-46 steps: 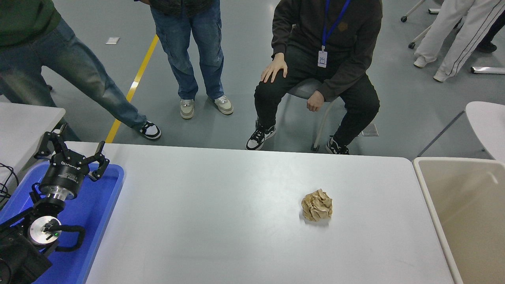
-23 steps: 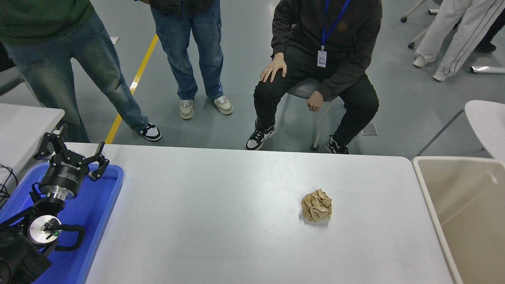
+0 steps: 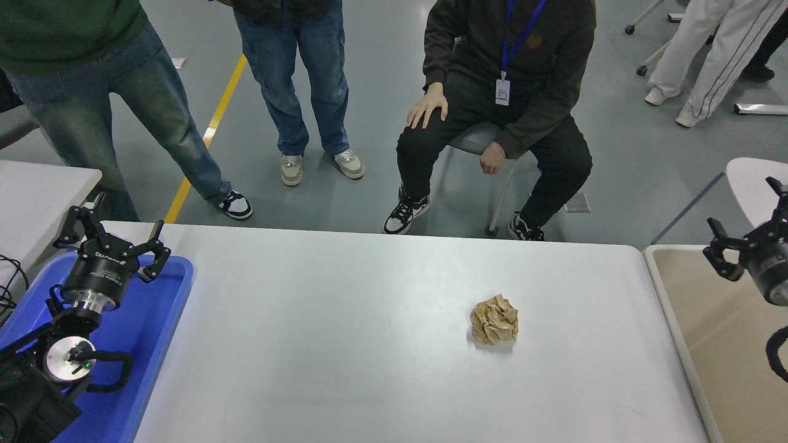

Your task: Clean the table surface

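With its fingers spread wide over the bin (image 3: 726,344), the right claw (image 3: 748,237) should drop squarely around the paper ball (image 3: 494,319) on the tabletop (image 3: 345,344) before closing.

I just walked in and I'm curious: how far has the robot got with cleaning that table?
Nothing looks done: the crumpled brown paper ball sits untouched on the table surface. In hand: the right gripper, open and empty, is over the beige bin at the right edge, well short of the ball. The left gripper is parked open over the blue tray. Left: probably grasping the ball and binning it.
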